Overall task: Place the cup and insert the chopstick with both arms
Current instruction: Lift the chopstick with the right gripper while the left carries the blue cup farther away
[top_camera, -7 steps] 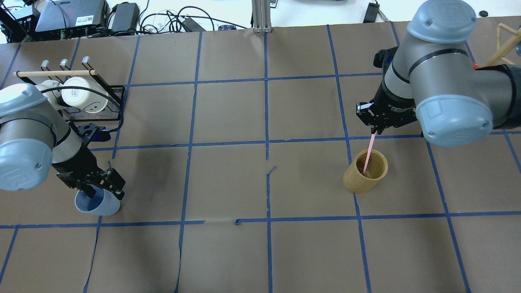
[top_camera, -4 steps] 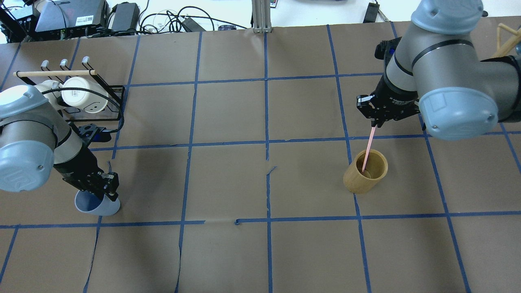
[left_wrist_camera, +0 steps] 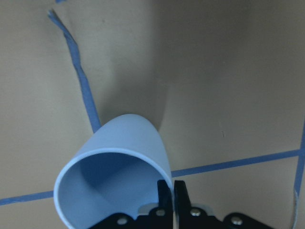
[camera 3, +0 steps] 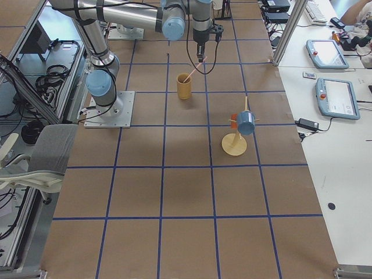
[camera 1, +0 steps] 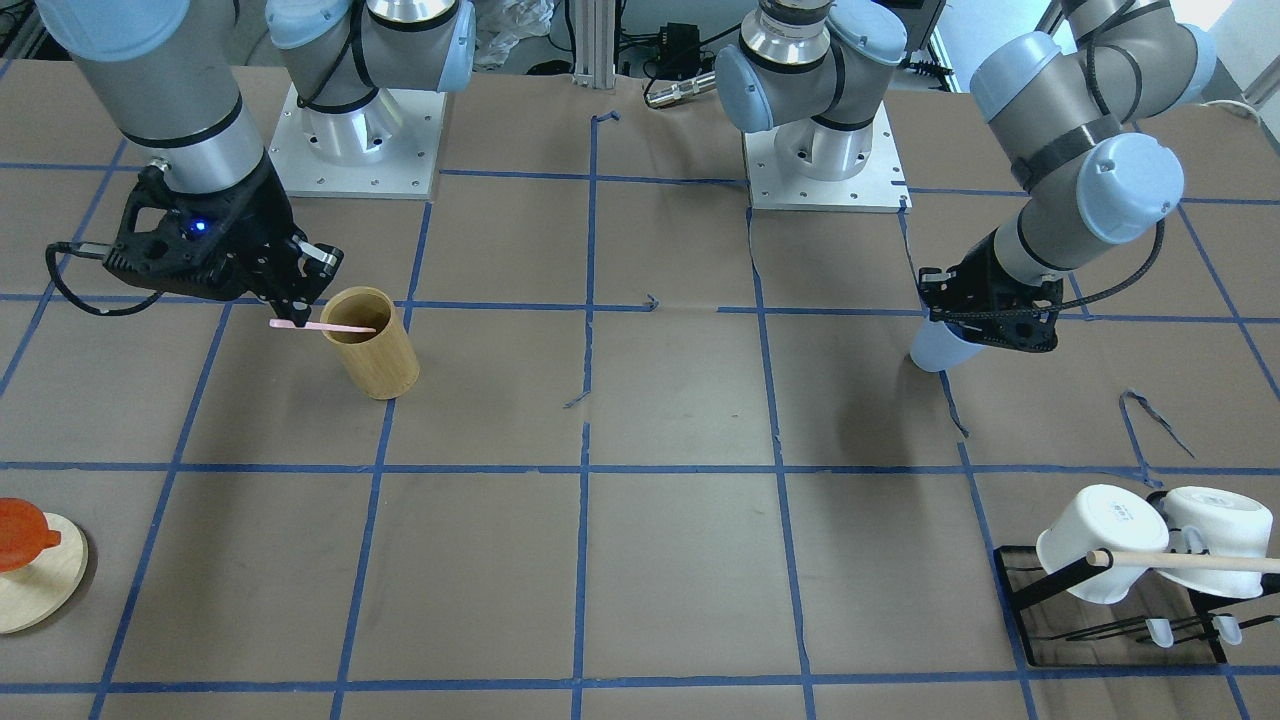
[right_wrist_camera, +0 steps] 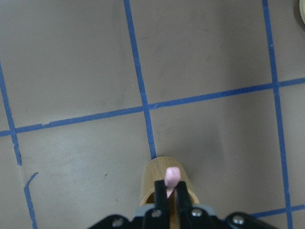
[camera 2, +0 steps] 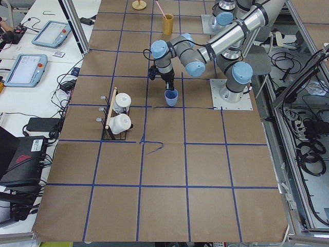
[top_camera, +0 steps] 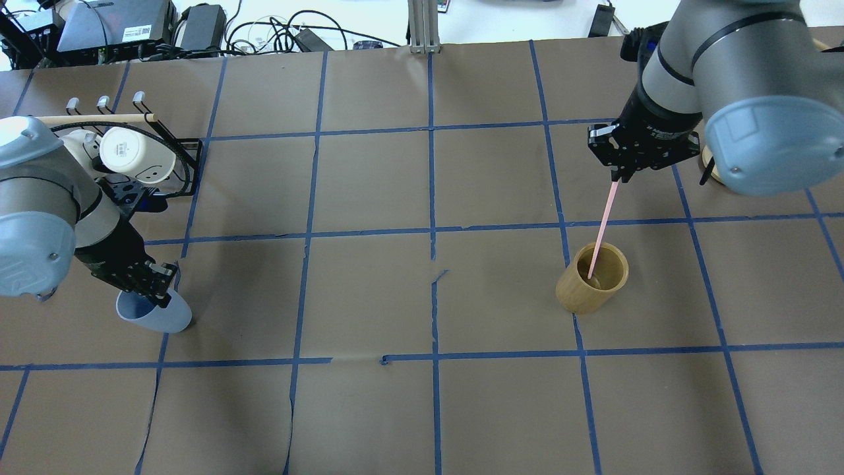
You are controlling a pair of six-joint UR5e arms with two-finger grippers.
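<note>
Right gripper (top_camera: 620, 177), clamped on the chopstick (top_camera: 601, 227), now sits higher above the bamboo holder (top_camera: 575, 294); I judge extraction nearly complete. Left gripper (top_camera: 161, 296) pinches the cup (top_camera: 158, 319) rim.

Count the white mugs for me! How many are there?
2. The first mug and the second mug hang side by side on the black rack. None seem hidden.

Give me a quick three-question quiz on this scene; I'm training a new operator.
1. True or false: the left gripper pinches the blue cup by its rim.
2. The right gripper holds the chopstick; its lower end is: A at the wooden holder's opening, B in the blue cup, C flat on the table.
3. How many white mugs are on the rack?
Key: 1 true; 2 A; 3 two.
</note>
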